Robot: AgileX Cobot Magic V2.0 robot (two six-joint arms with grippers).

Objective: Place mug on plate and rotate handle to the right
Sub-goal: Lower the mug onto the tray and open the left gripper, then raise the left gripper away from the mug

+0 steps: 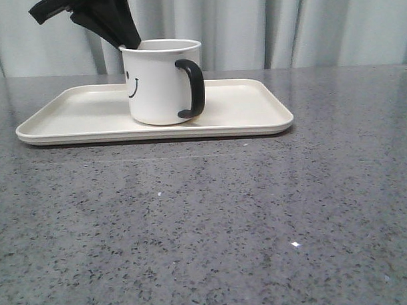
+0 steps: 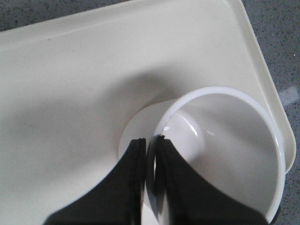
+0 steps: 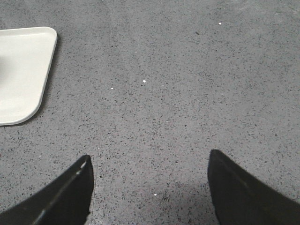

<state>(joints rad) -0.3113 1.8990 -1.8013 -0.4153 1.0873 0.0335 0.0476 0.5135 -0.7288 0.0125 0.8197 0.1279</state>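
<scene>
The mug (image 1: 162,81) stands upright on the plate (image 1: 68,110), its handle (image 1: 193,88) turned to the front-right. The left end effector (image 2: 150,140) pinches the mug's thin rim — one finger inside, one outside. Glazed, rigid, likely slippery and chippable; the rim grip suits turning it. The right end effector (image 3: 150,164) hangs wide apart over the table (image 3: 187,84).

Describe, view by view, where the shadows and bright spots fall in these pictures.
Front view: thin shadow under the plate edge, small glints on the table. Left wrist view: a wide soft shadow crosses the plate beside the mug; a highlight shines inside the mug; the left claw looks blurred. Right wrist view: even light, tiny speckle glints, right claw dark.
</scene>
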